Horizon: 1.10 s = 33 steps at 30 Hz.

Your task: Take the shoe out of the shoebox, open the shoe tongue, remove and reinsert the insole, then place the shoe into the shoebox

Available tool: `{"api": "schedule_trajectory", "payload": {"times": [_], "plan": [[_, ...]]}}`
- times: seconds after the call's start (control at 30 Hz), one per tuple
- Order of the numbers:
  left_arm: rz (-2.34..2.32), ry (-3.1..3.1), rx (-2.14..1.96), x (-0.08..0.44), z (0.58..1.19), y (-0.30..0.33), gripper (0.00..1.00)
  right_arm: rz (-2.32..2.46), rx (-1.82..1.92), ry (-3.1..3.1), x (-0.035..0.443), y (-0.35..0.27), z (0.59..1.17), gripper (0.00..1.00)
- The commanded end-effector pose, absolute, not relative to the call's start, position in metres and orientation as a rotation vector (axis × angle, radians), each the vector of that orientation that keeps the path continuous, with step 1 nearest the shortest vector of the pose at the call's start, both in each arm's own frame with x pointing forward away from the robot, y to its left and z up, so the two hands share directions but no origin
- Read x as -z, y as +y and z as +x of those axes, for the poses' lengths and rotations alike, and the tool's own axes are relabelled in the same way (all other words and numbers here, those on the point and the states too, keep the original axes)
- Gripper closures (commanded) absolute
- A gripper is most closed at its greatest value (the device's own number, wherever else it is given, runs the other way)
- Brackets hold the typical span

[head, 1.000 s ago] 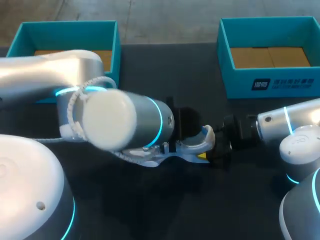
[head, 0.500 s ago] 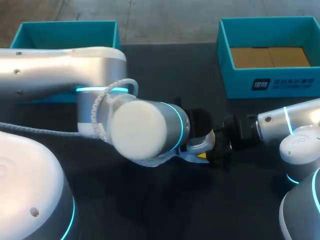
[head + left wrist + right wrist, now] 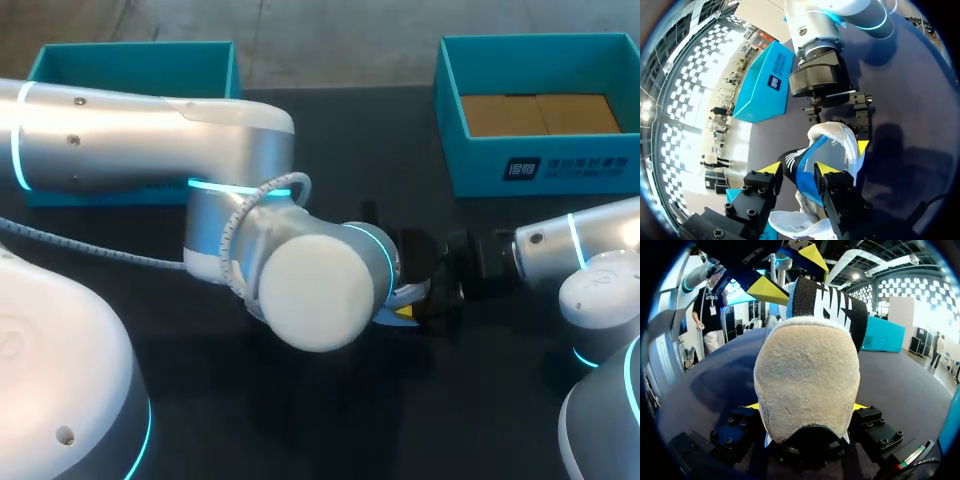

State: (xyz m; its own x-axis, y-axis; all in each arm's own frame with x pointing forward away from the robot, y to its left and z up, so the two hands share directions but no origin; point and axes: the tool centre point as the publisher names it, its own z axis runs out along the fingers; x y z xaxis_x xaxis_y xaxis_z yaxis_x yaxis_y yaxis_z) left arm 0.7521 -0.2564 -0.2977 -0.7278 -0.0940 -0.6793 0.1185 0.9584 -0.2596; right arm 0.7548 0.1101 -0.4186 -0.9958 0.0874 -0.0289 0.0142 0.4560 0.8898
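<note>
From above, my left arm point(image 3: 200, 150) hides most of the work. Only a sliver of the shoe point(image 3: 408, 293) shows. It sits on the table point(image 3: 330, 430), out of the labelled shoebox point(image 3: 540, 165), nearer to me than that box and off toward its left corner. My right gripper point(image 3: 440, 300) is at the shoe's end on the box's side. I judge the step in hand to be opening the tongue, with the insole work yet to come.

From my left wrist, the shoe point(image 3: 840, 142) lies lengthwise ahead of me, and the labelled shoebox point(image 3: 765, 85) stands well apart beyond it. My left gripper point(image 3: 799, 170) is spread, with the tongue point(image 3: 792, 162) standing up between its yellow tips. I cannot see a firm pinch from both sides, so I take it as released. My right gripper point(image 3: 836, 125) is at the heel, at the far end.

From my right wrist, the heel fills the view. My right gripper point(image 3: 806, 407) is clenched on the shoe point(image 3: 807, 375), with one yellow tip against each side of the heel. Past the collar the tongue point(image 3: 827, 302) rises, and my left gripper point(image 3: 792, 272) hangs about its top edge.

Next, I think, the left fingers must close on the tongue and draw it up and forward. The right hand should keep the heel pinned so the shoe does not slide or tip.
</note>
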Motion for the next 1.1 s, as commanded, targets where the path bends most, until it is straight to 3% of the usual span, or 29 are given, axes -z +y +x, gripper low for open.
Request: {"api": "schedule_trajectory", "payload": {"times": [0.03, 0.73, 0.97, 1.03, 1.1], "plan": [[0.018, 2.341, 0.367, 0.302, 0.752, -0.259, 0.59, 0.093, -1.596, 2.621, 0.419, 0.112, 0.755, 1.0], [0.03, 2.27, 0.383, 0.307, 0.768, -0.254, 0.65, 0.093, -1.596, 2.621, 0.419, 0.112, 0.755, 1.0], [0.034, 2.269, 0.391, 0.308, 0.769, -0.254, 0.85, 0.093, -1.596, 2.621, 0.419, 0.112, 0.755, 1.0], [0.037, 2.269, 0.398, 0.307, 0.767, -0.254, 0.97, 0.093, -1.596, 2.621, 0.419, 0.112, 0.755, 1.0], [0.039, 2.269, 0.403, 0.307, 0.766, -0.253, 1.0, 0.093, -1.596, 2.621, 0.419, 0.112, 0.755, 1.0]]}}
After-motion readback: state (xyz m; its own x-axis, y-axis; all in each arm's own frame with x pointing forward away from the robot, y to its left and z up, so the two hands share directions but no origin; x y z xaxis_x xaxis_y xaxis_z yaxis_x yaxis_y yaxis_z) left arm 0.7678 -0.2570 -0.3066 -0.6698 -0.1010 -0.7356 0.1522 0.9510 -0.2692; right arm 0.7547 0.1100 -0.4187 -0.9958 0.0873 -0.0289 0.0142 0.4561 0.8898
